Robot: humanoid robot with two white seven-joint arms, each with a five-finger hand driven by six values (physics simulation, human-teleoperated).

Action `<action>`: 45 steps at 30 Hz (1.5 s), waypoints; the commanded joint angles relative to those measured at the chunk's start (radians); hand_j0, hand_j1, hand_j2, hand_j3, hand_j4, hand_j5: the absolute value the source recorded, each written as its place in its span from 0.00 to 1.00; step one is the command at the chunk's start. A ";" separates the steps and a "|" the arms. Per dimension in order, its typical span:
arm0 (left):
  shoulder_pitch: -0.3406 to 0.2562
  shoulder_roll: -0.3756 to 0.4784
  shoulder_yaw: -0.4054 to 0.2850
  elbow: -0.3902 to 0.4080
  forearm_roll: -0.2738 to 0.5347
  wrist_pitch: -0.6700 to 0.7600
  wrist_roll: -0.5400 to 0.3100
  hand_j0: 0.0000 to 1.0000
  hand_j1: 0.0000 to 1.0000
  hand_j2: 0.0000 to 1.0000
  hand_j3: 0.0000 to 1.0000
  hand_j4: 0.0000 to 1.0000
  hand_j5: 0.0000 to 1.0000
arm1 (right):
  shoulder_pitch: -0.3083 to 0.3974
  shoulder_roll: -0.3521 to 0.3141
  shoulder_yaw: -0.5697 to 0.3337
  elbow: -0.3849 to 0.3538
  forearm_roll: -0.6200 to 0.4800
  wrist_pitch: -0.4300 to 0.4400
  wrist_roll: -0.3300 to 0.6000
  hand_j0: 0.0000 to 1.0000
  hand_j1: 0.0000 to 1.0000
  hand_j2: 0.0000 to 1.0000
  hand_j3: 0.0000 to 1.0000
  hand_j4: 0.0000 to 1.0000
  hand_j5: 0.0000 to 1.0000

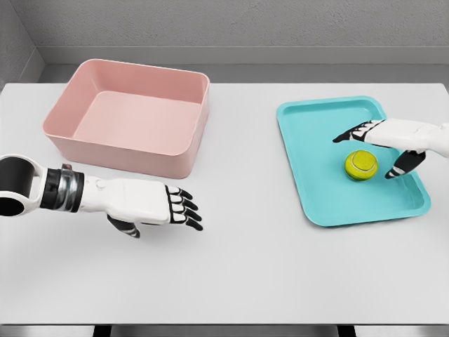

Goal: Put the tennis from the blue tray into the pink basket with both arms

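A yellow-green tennis ball [360, 164] lies on the blue tray [319, 126] at the right of the white table. My right hand [372, 149] hovers over the ball, fingers spread on the far side and thumb on the near right, not closed on it. The pink basket [84, 95] stands empty at the back left. My left hand [175, 209] floats above the table in front of the basket, fingers relaxed and holding nothing.
The white table [238, 274] ends at a front edge near the bottom of the view. A grey wall runs behind the table's far edge.
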 commanded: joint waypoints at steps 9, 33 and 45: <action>-0.003 -0.005 0.001 0.000 0.013 0.002 0.000 1.00 1.00 1.00 1.00 1.00 1.00 | 0.000 0.070 0.011 0.082 0.011 -0.004 0.005 1.00 1.00 1.00 1.00 1.00 1.00; -0.034 -0.006 -0.002 0.000 0.039 0.002 0.000 1.00 1.00 1.00 1.00 1.00 1.00 | -0.002 0.105 0.040 0.173 0.032 -0.004 0.002 0.96 0.96 0.96 0.96 0.96 0.96; -0.034 -0.002 -0.001 0.001 0.037 0.002 0.000 1.00 1.00 1.00 1.00 1.00 1.00 | -0.002 0.106 0.040 0.177 0.032 -0.004 0.002 0.87 0.87 0.87 0.87 0.87 0.87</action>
